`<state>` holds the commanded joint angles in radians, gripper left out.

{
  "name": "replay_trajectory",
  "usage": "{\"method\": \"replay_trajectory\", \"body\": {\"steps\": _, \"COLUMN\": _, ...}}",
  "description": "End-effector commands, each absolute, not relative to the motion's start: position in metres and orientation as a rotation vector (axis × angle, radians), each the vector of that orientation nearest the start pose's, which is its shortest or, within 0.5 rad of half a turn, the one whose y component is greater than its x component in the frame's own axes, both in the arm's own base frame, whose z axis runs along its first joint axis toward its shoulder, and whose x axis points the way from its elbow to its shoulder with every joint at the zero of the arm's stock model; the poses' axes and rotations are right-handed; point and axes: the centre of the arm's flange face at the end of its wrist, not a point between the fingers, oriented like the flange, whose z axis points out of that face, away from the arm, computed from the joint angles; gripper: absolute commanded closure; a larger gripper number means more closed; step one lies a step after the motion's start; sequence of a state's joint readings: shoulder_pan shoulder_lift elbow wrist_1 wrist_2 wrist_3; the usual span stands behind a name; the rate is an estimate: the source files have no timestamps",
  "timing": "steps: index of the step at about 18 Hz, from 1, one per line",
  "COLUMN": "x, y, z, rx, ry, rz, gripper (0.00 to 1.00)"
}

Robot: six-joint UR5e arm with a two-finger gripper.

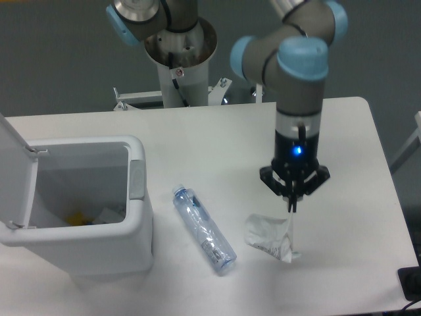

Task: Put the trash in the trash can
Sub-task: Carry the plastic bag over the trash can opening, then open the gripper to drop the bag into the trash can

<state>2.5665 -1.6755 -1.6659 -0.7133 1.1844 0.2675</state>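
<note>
The trash is two items. A crumpled white wad (268, 236) hangs by its right edge from my gripper (291, 205), which is shut on a thin pinched strip of it, right of centre above the table. Whether the wad's lower end still touches the table is unclear. The clear bluish bottle (204, 230) lies on its side on the table, left of the wad, cap end pointing up-left. The white trash can (141, 209) stands at the left with its lid (14, 172) flipped up and open.
Some yellow and white scraps (84, 216) lie inside the can. The arm's base column (179, 62) rises at the back centre. The table's right edge (388, 178) runs well clear of the gripper's right side.
</note>
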Motion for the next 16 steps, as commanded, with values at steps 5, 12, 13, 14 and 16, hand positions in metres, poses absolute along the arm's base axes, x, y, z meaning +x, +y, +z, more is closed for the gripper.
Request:
{"method": "replay_trajectory", "body": {"steps": 5, "x": -0.282, "y": 0.468, "z": 0.554, "rx": -2.207, "ry": -0.652, "rz": 0.033, "gripper": 1.0}}
{"method": "replay_trajectory", "body": {"steps": 12, "x": -0.163, "y": 0.513, "z": 0.551, "rx": -2.264, "ry": -0.456, "rz": -0.106, "gripper": 1.0}}
{"method": "replay_trajectory", "body": {"steps": 13, "x": -0.153, "y": 0.515, "z": 0.543, "rx": -2.28, "ry": -0.44, "rz": -0.12, "gripper": 1.0}}
{"method": "replay_trajectory", "body": {"steps": 14, "x": -0.149, "y": 0.516, "z": 0.539, "rx": -2.286, "ry": -0.436, "rz": -0.135, "gripper": 1.0}}
{"method": "replay_trajectory", "body": {"steps": 16, "x": -0.138, "y": 0.519, "z": 0.527, "rx": -2.311, "ry": -0.418, "rz": -0.156, "gripper": 1.0}}
